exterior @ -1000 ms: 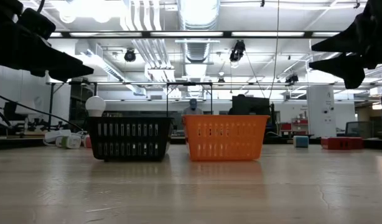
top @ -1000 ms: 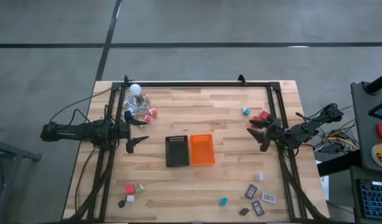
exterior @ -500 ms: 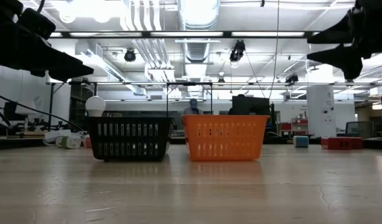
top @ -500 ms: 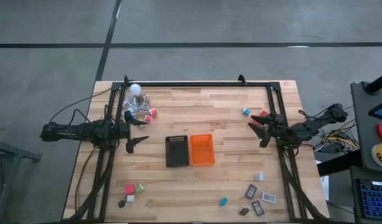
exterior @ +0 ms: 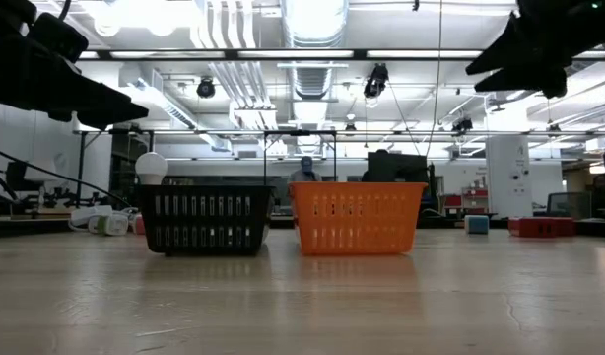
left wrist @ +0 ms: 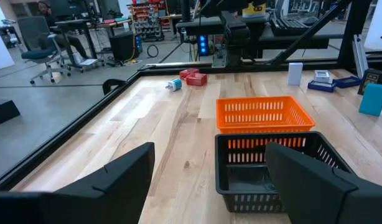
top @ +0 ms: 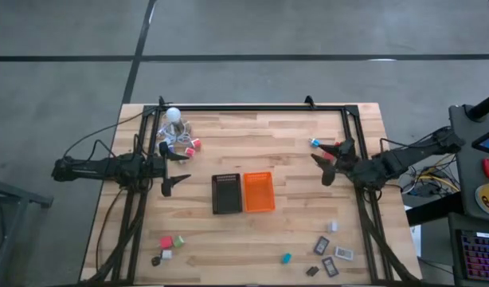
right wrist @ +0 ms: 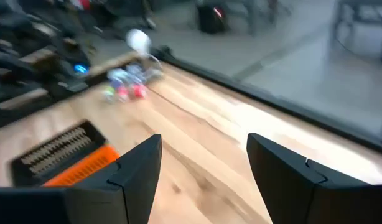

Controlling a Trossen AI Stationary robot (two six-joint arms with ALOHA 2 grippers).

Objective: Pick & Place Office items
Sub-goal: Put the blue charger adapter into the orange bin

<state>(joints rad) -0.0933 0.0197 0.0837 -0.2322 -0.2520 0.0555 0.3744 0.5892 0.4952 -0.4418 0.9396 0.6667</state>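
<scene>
The office items lay scattered over the tabletop: a red block and a small blue piece near the right rail, a pink block and a green block at the near left corner, a teal block and flat grey-black rectangles at the near right. The right claw hung above the tabletop just beside the red block, its fingers spread and holding nothing. The left claw waited at the left side, fingers wide apart and empty. A black tray and an orange tray stood touching at the middle.
</scene>
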